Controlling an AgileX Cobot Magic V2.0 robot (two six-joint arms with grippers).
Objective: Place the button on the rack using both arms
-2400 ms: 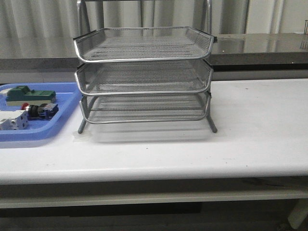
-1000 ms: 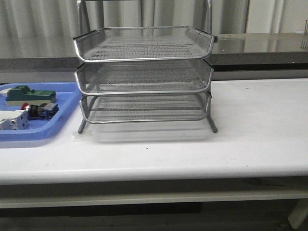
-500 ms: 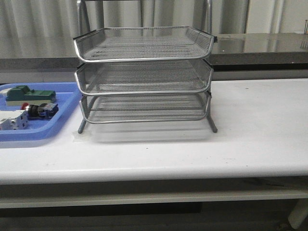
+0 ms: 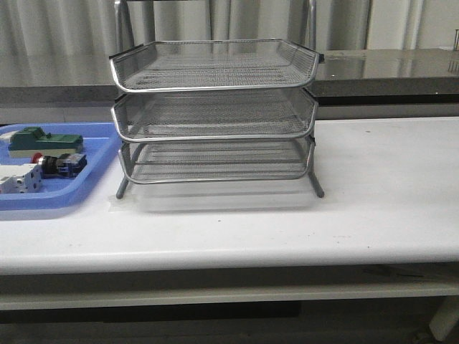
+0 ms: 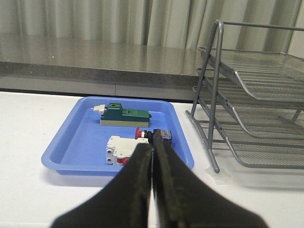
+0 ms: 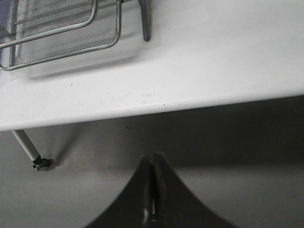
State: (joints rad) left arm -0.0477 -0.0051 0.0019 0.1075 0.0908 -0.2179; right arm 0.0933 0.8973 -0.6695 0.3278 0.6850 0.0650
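The front camera faces the rack [image 4: 214,115] head-on across the table [image 4: 373,208]. The left wrist camera looks past its closed fingers [image 5: 142,175] toward the blue tray [image 5: 71,142]; both share rack and tray. The right wrist camera looks down over the table edge, glimpsing the rack's foot.

Shiny wire-mesh rack [image 4: 214,107] (chrome rims); glossy plastic tray [image 4: 50,195].

The left camera shows the button [image 5: 141,133], apparently lying sideways.

A white table [image 4: 373,215] filled the foreground. Toward 12 o'clock, a dark glossy counter [image 4: 387,68] ran its width. Pale pleated curtains [image 4: 64,29] hung behind.
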